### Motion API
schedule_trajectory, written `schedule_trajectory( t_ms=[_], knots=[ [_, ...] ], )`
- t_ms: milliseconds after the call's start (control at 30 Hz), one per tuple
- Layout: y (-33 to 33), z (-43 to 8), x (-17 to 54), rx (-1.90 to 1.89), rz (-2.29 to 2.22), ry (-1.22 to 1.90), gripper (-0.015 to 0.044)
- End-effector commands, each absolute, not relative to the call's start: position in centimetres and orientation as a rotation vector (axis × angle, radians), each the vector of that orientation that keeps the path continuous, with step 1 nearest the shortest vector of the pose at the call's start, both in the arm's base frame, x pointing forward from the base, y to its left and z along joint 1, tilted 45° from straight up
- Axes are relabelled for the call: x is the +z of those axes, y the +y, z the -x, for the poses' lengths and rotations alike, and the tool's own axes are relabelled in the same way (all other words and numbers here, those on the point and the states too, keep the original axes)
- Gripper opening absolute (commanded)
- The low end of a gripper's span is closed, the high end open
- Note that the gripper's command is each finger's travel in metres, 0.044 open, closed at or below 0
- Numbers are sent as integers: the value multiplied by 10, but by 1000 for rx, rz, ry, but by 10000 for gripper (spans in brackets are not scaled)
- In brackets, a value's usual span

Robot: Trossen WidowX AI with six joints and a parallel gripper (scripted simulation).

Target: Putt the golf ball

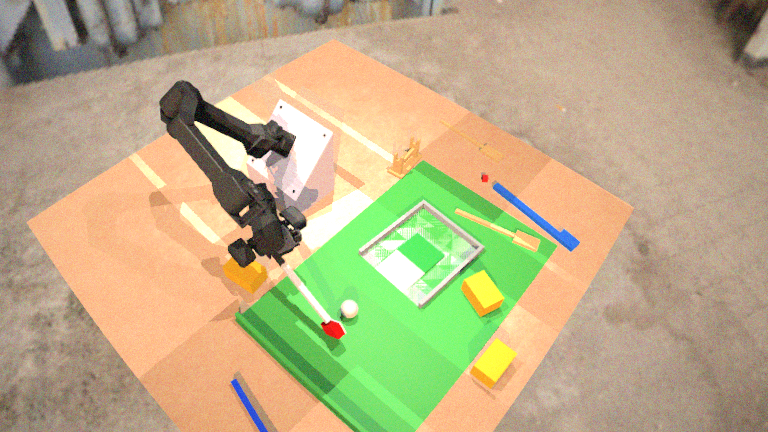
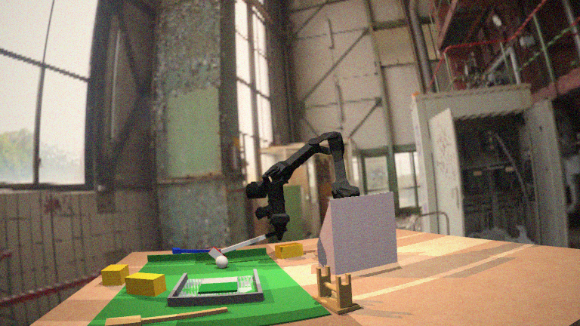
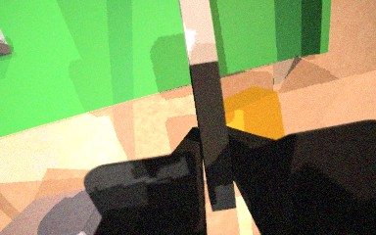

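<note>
We've got the club in hand: the gripper [image 3: 215, 162] is clamped tight on the dark grip end of the red putter [image 1: 310, 298], and the wrist view shows the shaft running straight out between the 2 fingers. So step 1, the pick-up, looks done from here.

Now we're at address. The putter slants down from the gripper onto the green mat [image 1: 396, 359], and its red head [image 1: 333, 328] sits low, just beside the golf ball [image 1: 349, 308], on the side away from the target. In the top view head and ball look very near; we cannot tell whether they touch.

The raised green [image 1: 420, 252], inside its grey frame, lies beyond the ball, with the pale ramp face turned toward the ball. The ball rests on the flat mat, not on the ramp.

What's left, by our reckoning, is the whole stroke: a push through the ball toward the ramp, firm enough to climb but soft enough to stay up top. A yellow block [image 1: 481, 292] sits just beside the frame, off the line we'd pick.
</note>
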State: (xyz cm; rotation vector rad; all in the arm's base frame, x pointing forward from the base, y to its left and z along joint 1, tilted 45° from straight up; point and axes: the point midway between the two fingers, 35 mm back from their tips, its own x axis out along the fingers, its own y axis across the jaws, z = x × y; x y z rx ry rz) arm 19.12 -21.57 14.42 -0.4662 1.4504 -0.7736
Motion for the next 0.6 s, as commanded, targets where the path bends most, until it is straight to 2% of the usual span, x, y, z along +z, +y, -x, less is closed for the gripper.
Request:
schedule_trajectory(
  t_ms=[0,567],
  knots=[
    [-215,-191,145,-774,466,1449,0],
    [-237,-187,163,-766,470,1448,0]
  ],
)
